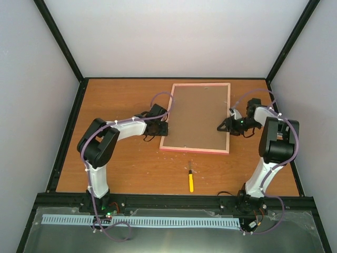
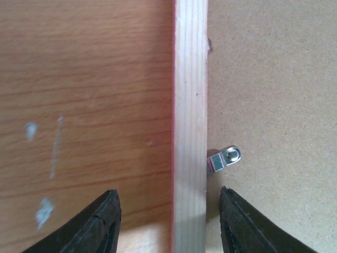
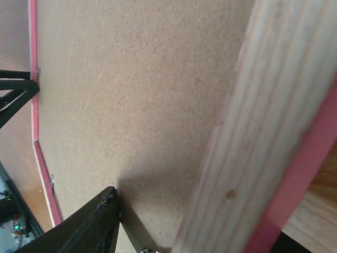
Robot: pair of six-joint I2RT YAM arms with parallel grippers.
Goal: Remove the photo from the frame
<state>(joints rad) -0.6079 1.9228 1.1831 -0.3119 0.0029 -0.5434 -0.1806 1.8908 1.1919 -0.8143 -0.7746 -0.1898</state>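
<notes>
The pink frame (image 1: 195, 149) lies face down on the table, its brown backing board (image 1: 199, 116) facing up. The photo is hidden under the board. My left gripper (image 1: 164, 128) is open and straddles the frame's left rail (image 2: 189, 105), one finger (image 2: 100, 224) over the table and the other over the board, just short of a small metal tab (image 2: 225, 158). My right gripper (image 1: 225, 126) is open at the right rail (image 3: 263, 121). One finger (image 3: 89, 224) rests on the board (image 3: 131, 95); the other is hidden beyond the rail.
A small yellow-handled screwdriver (image 1: 190, 180) lies on the table in front of the frame's near edge. Black cage posts and white walls close in the table on three sides. My left gripper's fingers show across the board in the right wrist view (image 3: 16, 95).
</notes>
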